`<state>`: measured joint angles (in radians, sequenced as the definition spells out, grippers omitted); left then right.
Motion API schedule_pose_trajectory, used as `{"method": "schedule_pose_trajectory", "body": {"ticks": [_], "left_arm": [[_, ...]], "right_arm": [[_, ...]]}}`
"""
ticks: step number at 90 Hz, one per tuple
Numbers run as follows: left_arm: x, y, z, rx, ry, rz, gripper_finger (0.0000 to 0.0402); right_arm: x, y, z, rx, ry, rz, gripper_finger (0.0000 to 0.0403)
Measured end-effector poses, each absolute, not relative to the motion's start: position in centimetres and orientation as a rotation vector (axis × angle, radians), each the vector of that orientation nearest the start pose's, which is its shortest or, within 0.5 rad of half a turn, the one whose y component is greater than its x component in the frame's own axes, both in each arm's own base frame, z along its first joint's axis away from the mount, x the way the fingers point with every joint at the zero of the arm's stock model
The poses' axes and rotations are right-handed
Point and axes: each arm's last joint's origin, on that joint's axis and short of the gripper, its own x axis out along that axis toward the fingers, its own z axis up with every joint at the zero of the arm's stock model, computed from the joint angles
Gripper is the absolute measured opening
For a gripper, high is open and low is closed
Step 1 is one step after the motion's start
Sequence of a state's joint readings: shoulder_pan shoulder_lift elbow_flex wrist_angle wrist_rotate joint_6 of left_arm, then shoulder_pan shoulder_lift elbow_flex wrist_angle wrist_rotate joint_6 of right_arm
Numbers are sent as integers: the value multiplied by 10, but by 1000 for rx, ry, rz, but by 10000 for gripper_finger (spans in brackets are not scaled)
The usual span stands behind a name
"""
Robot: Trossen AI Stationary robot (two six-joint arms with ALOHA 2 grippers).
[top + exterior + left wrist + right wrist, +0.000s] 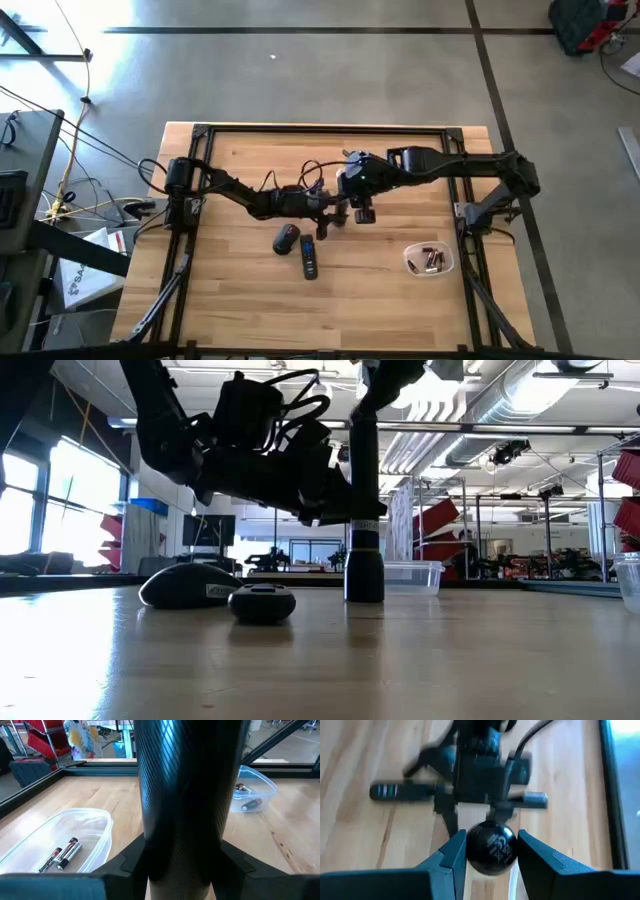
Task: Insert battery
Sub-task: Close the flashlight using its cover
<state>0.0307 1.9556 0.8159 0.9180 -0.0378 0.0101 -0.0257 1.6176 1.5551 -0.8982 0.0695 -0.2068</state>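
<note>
A black flashlight [365, 510] stands upright at the table's middle, its lower end [365, 592] at the tabletop. My left gripper [338, 212] reaches it from the left and is shut on its body. My right gripper [362, 212] comes down from above and is shut on its top end. Loose batteries [62, 854] lie in a clear tub [102, 832]. A second tub [430, 260] with batteries [432, 261] sits at the near right. Two dark objects, one rounded [286, 238] and one long [309, 258], lie near the table's middle. My left gripper pinches the flashlight's ribbed body [150, 855] between its two fingers, about halfway up. The fingers come level from the table's left and lie across the tube, which stays upright. My right gripper pinches the flashlight's round top end [490, 845] between its two fingers [452, 857]. The fingers point down from above, along the tube. The tube hangs straight below them, its lower end at the table.
The table has a raised dark frame [320, 128] along its edges. In the low view the rounded object [185, 585] and a smaller dark piece [262, 603] lie left of the flashlight. Bare wood [240, 310] lies along the near side.
</note>
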Motion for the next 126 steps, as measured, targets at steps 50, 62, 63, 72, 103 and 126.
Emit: {"method": "schedule_pose_trajectory", "body": {"ticks": [50,62,63,72,103,126], "left_arm": [[370,12,129,18,216,73,156],[369,12,132,20,213,74,159],[369,12,133,22,212,74,159],[368,12,141,30,201,73,160],[365,12,166,47,110,65,163],[366,12,172,53,68,19,134]], "right_arm": [[340,-10,328,-208,986,29,109],[340,-10,327,-198,990,25,108],[340,-10,327,-198,991,25,108],[339,-10,327,-196,997,28,107],[340,-10,326,-208,992,46,107],[341,-9,326,-252,984,80,106]]}}
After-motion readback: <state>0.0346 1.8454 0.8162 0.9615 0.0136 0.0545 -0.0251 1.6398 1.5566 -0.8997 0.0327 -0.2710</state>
